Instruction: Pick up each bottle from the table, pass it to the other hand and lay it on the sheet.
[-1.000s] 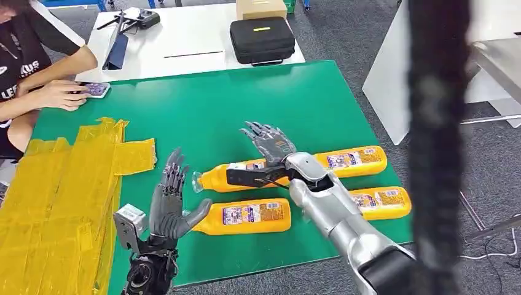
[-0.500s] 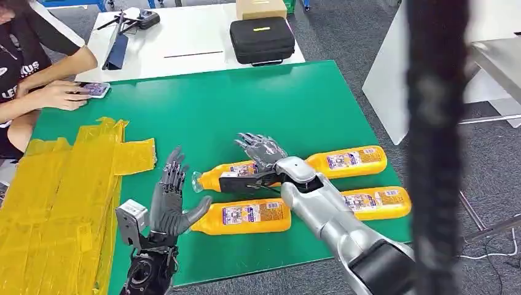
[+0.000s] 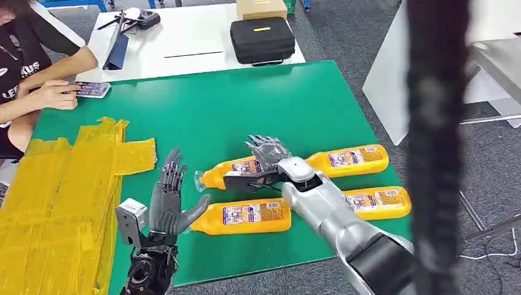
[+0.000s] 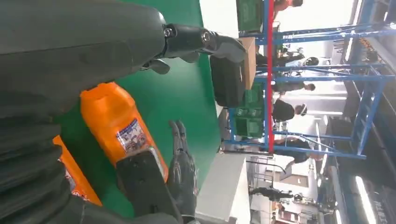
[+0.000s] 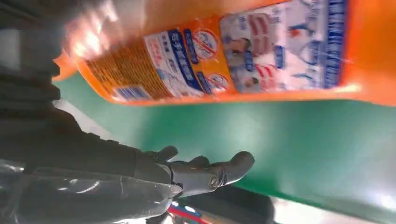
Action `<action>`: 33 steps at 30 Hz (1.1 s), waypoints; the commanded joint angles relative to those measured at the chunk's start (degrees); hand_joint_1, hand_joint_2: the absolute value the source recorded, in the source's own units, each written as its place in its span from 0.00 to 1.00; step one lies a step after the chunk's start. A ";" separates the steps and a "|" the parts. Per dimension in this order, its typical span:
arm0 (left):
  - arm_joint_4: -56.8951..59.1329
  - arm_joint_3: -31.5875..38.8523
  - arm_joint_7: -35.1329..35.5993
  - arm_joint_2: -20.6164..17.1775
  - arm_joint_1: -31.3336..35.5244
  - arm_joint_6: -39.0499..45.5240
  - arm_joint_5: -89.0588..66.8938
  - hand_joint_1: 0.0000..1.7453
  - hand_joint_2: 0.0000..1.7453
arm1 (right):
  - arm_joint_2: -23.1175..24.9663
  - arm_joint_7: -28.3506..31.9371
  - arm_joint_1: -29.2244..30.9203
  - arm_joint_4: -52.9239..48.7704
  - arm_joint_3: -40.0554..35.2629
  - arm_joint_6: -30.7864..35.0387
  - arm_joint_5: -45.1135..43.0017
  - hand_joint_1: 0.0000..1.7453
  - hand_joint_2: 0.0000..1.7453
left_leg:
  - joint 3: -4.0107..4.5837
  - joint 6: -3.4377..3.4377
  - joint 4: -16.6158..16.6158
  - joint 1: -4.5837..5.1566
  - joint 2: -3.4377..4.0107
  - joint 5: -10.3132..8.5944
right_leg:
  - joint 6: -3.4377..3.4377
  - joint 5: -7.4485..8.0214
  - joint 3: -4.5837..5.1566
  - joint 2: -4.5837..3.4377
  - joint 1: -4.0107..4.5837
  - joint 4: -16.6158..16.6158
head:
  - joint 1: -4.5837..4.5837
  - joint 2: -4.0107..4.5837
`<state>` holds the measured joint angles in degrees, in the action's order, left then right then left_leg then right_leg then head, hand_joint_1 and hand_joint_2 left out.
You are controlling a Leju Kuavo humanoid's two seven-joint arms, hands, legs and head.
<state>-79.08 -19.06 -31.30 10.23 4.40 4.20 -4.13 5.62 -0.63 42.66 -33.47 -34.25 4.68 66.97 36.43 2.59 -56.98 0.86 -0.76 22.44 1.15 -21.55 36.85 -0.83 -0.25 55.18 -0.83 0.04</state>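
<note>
On the green bench [image 3: 246,104], the right hand [image 3: 268,153] is held with spread fingers over an orange bottle [image 3: 230,172]; the left hand [image 3: 169,206] is held open, empty.

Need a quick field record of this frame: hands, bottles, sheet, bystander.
right hand: fingers open and reaching past the far-left bottle, grip not confirmed
left hand: open, upright, holding nothing, beside the near-left bottle
bottles: four orange, all lying flat on the green table; also far-right bottle and near-right bottle
sheet: yellow sheet at the table's left, no bottle on it
bystander: person at the far left corner, hand on a phone
</note>
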 commanded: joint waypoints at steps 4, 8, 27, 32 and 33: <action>4.74 -0.49 0.70 -0.54 1.96 0.65 0.53 0.00 1.00 | 0.39 -3.46 4.63 10.90 -0.19 -2.61 0.15 0.00 1.00 | -0.35 -0.17 -0.01 -0.02 0.01 0.17 | -0.02 -0.18 -0.35 0.09 0.03 0.02 | -0.02 0.00; 4.85 -0.52 0.65 -0.55 1.94 0.69 0.61 0.00 1.00 | 0.38 -3.36 4.58 11.05 0.09 -2.57 -0.01 0.00 1.00 | -0.32 -0.16 0.00 -0.02 -0.02 0.13 | -0.02 -0.16 -0.32 0.12 0.03 0.01 | 0.02 0.00; 6.99 -0.98 -0.38 -0.51 3.05 0.75 1.30 0.00 1.00 | 0.24 -2.14 4.50 13.06 1.17 -1.54 -0.28 0.26 1.00 | -0.42 -0.20 -0.02 -0.02 -0.02 0.19 | -0.02 -0.22 -0.42 0.14 0.03 0.04 | 0.00 0.00; 6.78 -0.97 -0.38 -0.54 2.96 0.74 1.29 0.00 1.00 | 0.09 -1.99 4.28 13.08 1.14 -1.28 -0.23 0.28 1.00 | -0.36 -0.18 -0.02 -0.04 -0.03 0.16 | -0.02 -0.18 -0.37 0.14 0.04 0.02 | 0.00 0.00; 6.78 -0.97 -0.38 -0.54 2.96 0.74 1.29 0.00 1.00 | 0.09 -1.99 4.28 13.08 1.14 -1.28 -0.23 0.28 1.00 | -0.29 -0.14 0.00 -0.02 -0.04 0.11 | -0.01 -0.14 -0.30 0.13 0.03 0.00 | 0.02 0.00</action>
<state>-75.71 -19.19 -31.80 10.23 5.36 4.98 -3.02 5.57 -2.95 44.52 -24.81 -33.55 3.50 66.88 36.43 2.59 -56.99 0.86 -0.75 22.45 1.15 -21.55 36.85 -0.83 -0.25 55.18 -0.81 0.04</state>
